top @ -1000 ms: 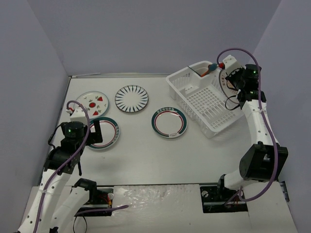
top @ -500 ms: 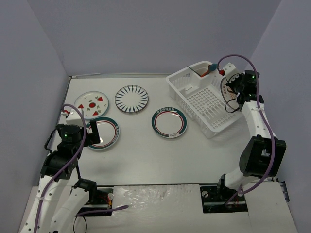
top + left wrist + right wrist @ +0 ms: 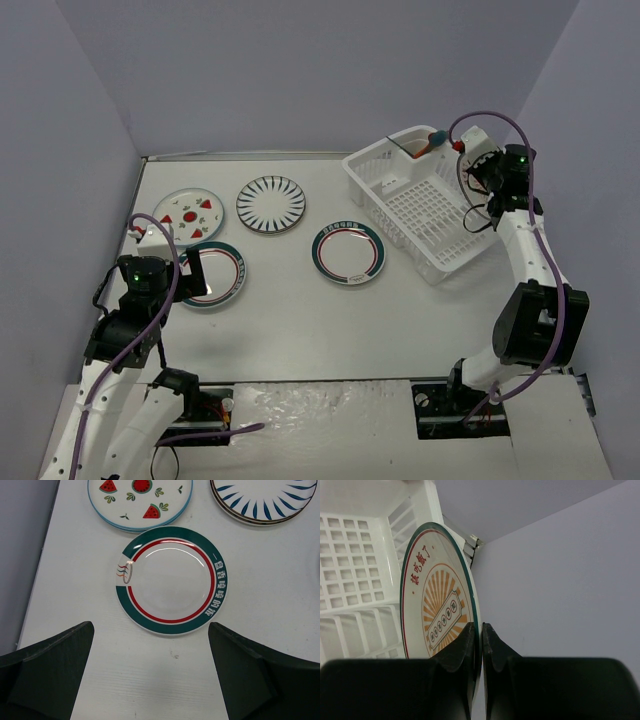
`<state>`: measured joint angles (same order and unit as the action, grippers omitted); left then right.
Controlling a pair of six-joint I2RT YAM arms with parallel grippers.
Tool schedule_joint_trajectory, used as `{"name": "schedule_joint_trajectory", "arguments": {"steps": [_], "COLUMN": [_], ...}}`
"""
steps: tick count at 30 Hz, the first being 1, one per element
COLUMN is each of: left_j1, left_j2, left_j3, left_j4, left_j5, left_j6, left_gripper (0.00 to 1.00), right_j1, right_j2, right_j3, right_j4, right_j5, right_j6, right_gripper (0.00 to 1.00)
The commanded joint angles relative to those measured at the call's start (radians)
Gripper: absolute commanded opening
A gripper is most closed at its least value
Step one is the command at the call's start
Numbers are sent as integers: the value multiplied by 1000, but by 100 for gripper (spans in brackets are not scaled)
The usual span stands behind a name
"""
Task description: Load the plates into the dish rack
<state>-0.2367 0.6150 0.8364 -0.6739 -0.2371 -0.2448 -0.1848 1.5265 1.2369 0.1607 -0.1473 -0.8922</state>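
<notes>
A white plate with an orange sunburst centre [image 3: 440, 610] is standing upright on its edge at the far right side of the white dish rack [image 3: 425, 215], right by the rack's right wall. Whether its lower edge is resting on the rack cannot be told. The right jaws are clamping the plate's rim, closed tight with 1 finger on each face.

4 more plates are lying flat on the table [image 3: 290, 320], outside the rack. A green-and-red rimmed plate [image 3: 348, 251] is sitting near the rack's left side. A black-striped plate [image 3: 271, 203] is lying further left and back, and a red-fruit plate [image 3: 189, 212] is lying at the far left. A second green-and-red rimmed plate [image 3: 170, 580] is lying just in front of the fruit plate. The left jaws are hovering over this second plate, spread fully wide and holding nothing.

The risk on the right is probably the thin pinch on the rim. If the jaws let go before the plate is seated in a slot, it could topple flat or tip out over the wall. On the left, the jaws could shove the flat plate along the table into the fruit plate rather than catching its rim.
</notes>
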Motion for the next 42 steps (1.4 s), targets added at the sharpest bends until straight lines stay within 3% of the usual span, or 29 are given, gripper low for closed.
{"name": "schedule_joint_trajectory", "arguments": {"steps": [1, 29, 36, 39, 42], "left_j1": [-4, -4, -4, -5, -5], "left_j2": [12, -3, -11, -23, -23], "left_j3": [13, 12, 13, 15, 19], "left_j4": [66, 67, 68, 61, 53], "left_j5": [-8, 1, 6, 9, 18], "left_j6": [12, 18, 15, 5, -8], "left_gripper": [97, 97, 97, 97, 97], "right_j1": [-8, -77, -87, -85, -85], "right_j2": [-76, 20, 30, 4, -32], "right_j3": [34, -87, -91, -82, -68], "right_j4": [158, 249, 254, 255, 262], "right_j5": [-2, -173, -165, -163, -163], "right_j6": [-6, 127, 206, 256, 310], "right_gripper": [0, 1, 17, 37, 47]}}
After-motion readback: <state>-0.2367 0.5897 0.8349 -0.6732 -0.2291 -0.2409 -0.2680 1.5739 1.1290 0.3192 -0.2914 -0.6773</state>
